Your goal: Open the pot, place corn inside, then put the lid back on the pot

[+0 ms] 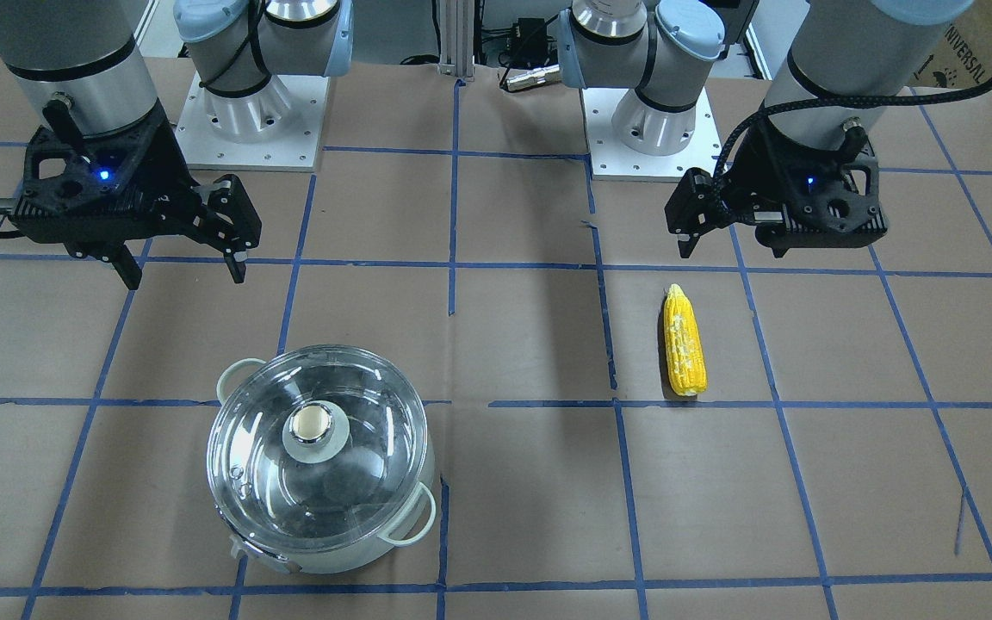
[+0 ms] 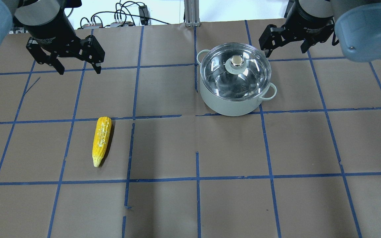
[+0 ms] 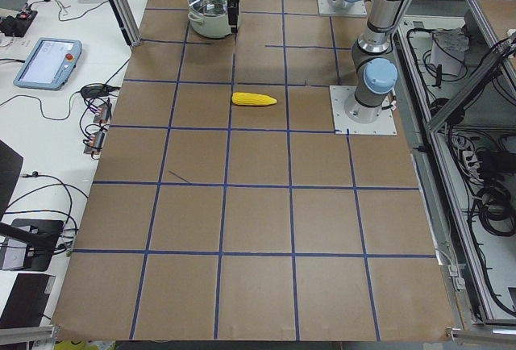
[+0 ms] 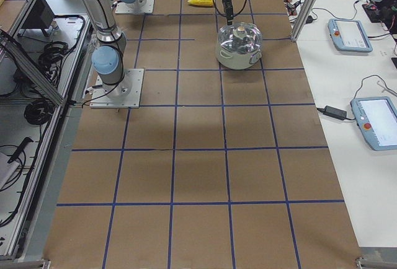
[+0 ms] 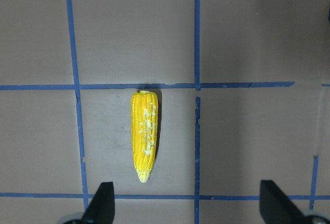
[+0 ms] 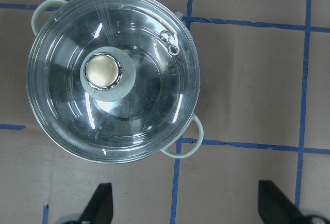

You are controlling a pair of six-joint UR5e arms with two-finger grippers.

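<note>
Right claw (image 1: 184, 274), wide and empty, hangs at upper left of the front view. Below it, the round clear glass lid (image 1: 362, 405) sits on the pale mint steel pot (image 2: 230, 107). Opening seems the step: descend, grip the pale round knob (image 1: 313, 423).

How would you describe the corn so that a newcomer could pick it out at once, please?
On the brown table gridded with blue tape, look at the side of the left gripper, away from the pot. The corn lies flat there alone, the only yellow thing, a bumpy cob tapering to a point.
</note>
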